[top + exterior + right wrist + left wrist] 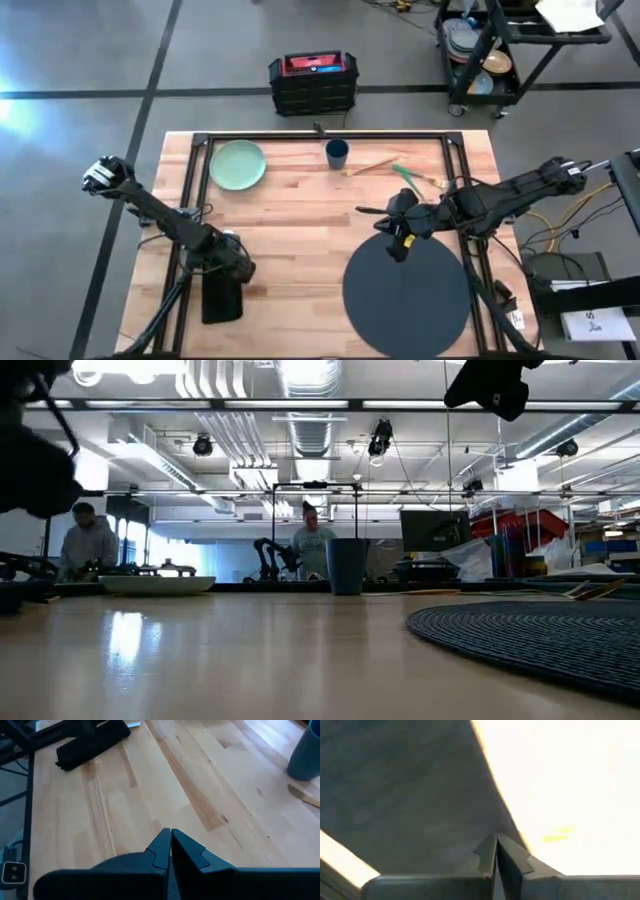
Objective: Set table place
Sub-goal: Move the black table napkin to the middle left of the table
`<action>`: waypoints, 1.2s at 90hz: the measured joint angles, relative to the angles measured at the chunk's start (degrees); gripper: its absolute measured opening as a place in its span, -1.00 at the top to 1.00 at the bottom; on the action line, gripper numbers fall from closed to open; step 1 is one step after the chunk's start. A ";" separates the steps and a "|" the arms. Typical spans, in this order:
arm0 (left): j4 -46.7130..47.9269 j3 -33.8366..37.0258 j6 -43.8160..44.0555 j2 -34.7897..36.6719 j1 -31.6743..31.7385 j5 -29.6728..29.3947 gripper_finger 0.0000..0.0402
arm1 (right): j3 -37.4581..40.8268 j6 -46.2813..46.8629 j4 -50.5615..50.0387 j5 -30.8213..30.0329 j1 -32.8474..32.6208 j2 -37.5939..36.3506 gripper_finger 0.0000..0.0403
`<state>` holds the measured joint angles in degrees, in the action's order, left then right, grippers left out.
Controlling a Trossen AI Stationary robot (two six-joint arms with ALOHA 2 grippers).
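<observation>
The dark grey round placemat (pixel 405 288) lies at the table's near right. The pale green plate (pixel 237 164) sits far left, and the dark blue cup (pixel 337 153) stands far centre. The green-handled gold cutlery (pixel 395 172) lies right of the cup. The black napkin (pixel 221 298) lies folded at the near left. My left gripper (pixel 496 851) is shut over the napkin's far right corner, with nothing between its fingers. My right gripper (pixel 170 844) is shut and empty. It hangs above bare wood just beyond the placemat's far edge and shows raised in the low view (pixel 490 390). My left gripper points its shut fingers down at the napkin's far right part (pixel 420 805). Whether the fingertips touch the cloth I cannot tell.
Black rails (pixel 320 136) frame the table (pixel 300 220). On the floor beyond the far edge stand a black toolbox with a red top (pixel 313 80) and, at far right, a black cart of dishes (pixel 485 55). People (pixel 312 540) show in the room behind.
</observation>
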<state>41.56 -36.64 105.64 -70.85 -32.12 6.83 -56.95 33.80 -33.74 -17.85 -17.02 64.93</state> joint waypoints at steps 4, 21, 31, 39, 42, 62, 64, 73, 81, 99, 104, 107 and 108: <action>0.27 -1.18 0.15 -0.71 -0.14 0.11 1.00 | 0.00 -0.23 0.00 -0.02 0.00 0.00 1.00; -1.71 -6.40 1.10 -5.90 -2.76 2.53 1.00 | 0.00 -0.39 -0.44 0.02 0.00 0.00 1.00; -2.00 -9.47 2.69 -9.93 -5.02 3.54 1.00 | 0.00 -0.45 -0.47 0.02 0.00 0.00 1.00; -1.45 -11.56 4.04 -13.64 -6.80 4.26 1.00 | 0.00 -0.72 -0.46 0.01 0.00 0.00 1.00; -1.09 -12.38 4.66 -14.91 -7.39 4.24 1.00 | 0.00 -0.81 -0.46 0.00 0.00 0.00 1.00; 9.24 -23.00 5.93 -20.75 -10.61 -7.68 1.00 | 0.00 -1.14 -0.46 0.00 0.00 0.00 1.00; 10.27 -24.10 6.00 -21.02 -10.98 -9.99 1.00 | 0.00 -1.14 -0.46 0.00 0.00 0.00 1.00; 14.50 -26.57 8.72 -22.73 -11.97 -10.79 1.00 | 0.00 -1.14 -0.46 0.00 0.02 0.00 1.00; 15.66 -25.67 11.63 -24.54 -13.42 -3.73 1.00 | 0.02 -1.14 -0.46 0.00 0.02 0.00 1.00; 14.00 -24.73 15.11 -25.99 -15.10 0.14 1.00 | 0.25 -1.31 -0.48 -0.02 0.02 0.00 1.00; 12.69 -24.55 14.97 -26.03 -15.13 -2.19 1.00 | 0.43 -1.33 -0.35 -0.02 0.02 0.00 1.00; 10.79 -24.16 14.81 -26.16 -15.13 -3.57 1.00 | 0.63 -1.35 -0.36 -0.02 0.04 0.00 1.00; 10.06 -23.95 14.71 -26.21 -15.13 -3.98 1.00 | 0.70 -1.35 -0.39 -0.02 0.04 0.00 1.00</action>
<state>51.62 -60.59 120.35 -97.06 -47.24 2.85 -56.25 32.45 -34.13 -17.87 -16.97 64.93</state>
